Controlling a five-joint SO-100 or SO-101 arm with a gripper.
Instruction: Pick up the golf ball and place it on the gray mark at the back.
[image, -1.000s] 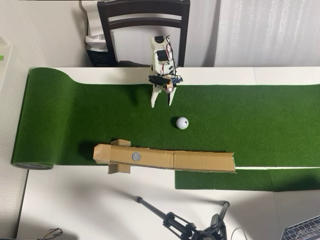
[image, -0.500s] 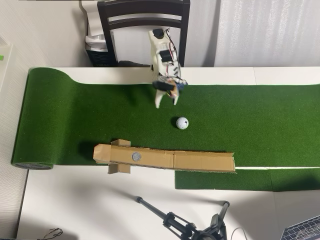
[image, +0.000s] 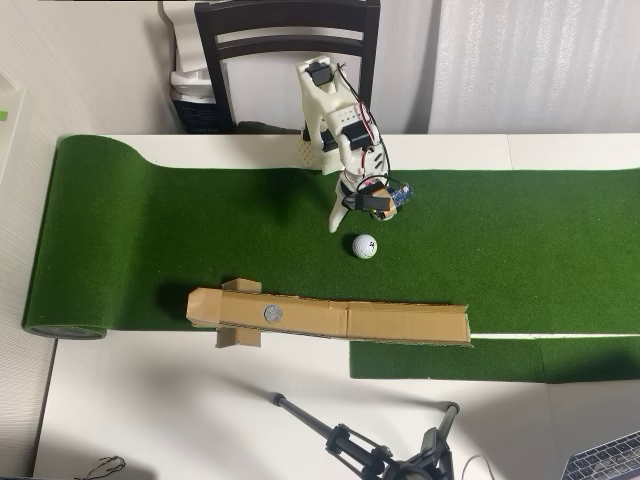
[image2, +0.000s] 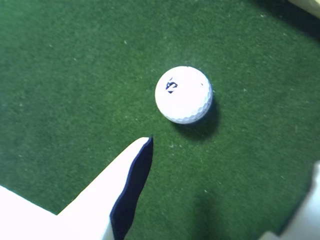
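The white dimpled golf ball (image: 365, 246) lies on the green turf, with its small dark number facing up in the wrist view (image2: 183, 94). My gripper (image: 352, 222) hovers just above it in the overhead view, open and holding nothing. In the wrist view one white finger (image2: 125, 185) points toward the ball from the lower left, and the other finger only shows at the right edge. The gray mark (image: 272, 313) is a small round disc in the brown cardboard strip (image: 400, 322), below and left of the ball.
The turf mat (image: 150, 230) runs across the white table, its left end rolled up. A dark chair (image: 290, 40) stands behind the arm's base. A black tripod (image: 360, 445) and a laptop corner (image: 610, 460) lie along the bottom edge.
The arm has swung right and reached down the overhead picture toward the ball. The ball and the cardboard strip have not moved.
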